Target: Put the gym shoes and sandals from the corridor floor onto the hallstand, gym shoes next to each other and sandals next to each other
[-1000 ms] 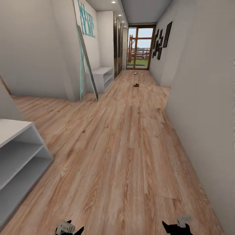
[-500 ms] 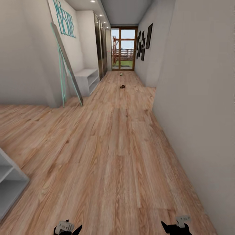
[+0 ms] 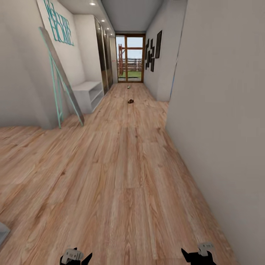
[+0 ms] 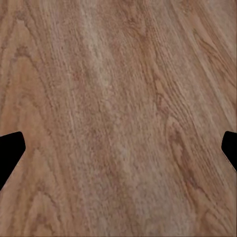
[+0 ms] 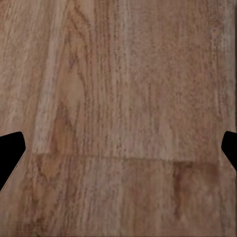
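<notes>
Presently catalogued, task items first:

Sandal (image 3: 130, 101): small dark brown shape lying on the corridor floor (image 3: 121, 165), far down the hall, roughly level with the hallstand's far end; too small to make out detail.
Second shoe (image 3: 129, 87): pale small object on the floor farther on, near the glass door; type cannot be told at this range.
Hallstand (image 3: 87, 94): low white-grey unit with a flat top and open shelves, against the left wall, well apart from the robot.
Corridor floor: light brown wood planks with visible grain, running from the robot to the door; both wrist views look down on bare planks.
Standing mirror (image 3: 60, 88): mint-framed, leaning against the left wall, just beside the hallstand's near end.
Glass door (image 3: 129, 57): wood-framed, at the corridor's far end, with greenery and a fence outside.
Picture frames (image 3: 152, 49): dark, grouped on the right wall near the door.
Wall lettering (image 3: 59, 25): teal, on the left wall above the mirror.
Left gripper (image 3: 76, 256): at the lower edge of the head view, over the floor; jaws spread wide, holding nothing.
Right gripper (image 3: 198, 254): at the lower edge, near the right wall; jaws spread wide, holding nothing.
</notes>
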### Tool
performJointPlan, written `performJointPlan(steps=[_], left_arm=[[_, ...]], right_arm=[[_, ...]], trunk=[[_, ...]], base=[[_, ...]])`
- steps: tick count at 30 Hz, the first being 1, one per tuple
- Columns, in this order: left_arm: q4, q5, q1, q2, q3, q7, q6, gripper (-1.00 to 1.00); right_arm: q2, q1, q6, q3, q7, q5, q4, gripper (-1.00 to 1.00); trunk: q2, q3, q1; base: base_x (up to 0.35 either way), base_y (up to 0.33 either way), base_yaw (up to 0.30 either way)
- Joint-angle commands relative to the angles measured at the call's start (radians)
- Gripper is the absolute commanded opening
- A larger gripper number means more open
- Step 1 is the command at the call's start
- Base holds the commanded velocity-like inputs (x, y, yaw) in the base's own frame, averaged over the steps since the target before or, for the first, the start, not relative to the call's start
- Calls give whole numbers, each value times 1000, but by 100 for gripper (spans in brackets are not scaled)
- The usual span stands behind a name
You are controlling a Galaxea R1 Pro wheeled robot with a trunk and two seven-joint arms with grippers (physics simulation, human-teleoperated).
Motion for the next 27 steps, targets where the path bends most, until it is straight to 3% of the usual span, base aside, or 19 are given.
performJointPlan(steps=[1,27], left_arm=[[1,11,0,0,-1,-6,0,100],[1,22,0,1,-1,-6,0,100]], right_arm=[[0,-1,-2,-8,7,0,1,100],[0,-1,-5,-6,7,1,1,100]], trunk=[[0,1,0],[0,41,0]], base=[[339,0,-78],[339,0,-15]])
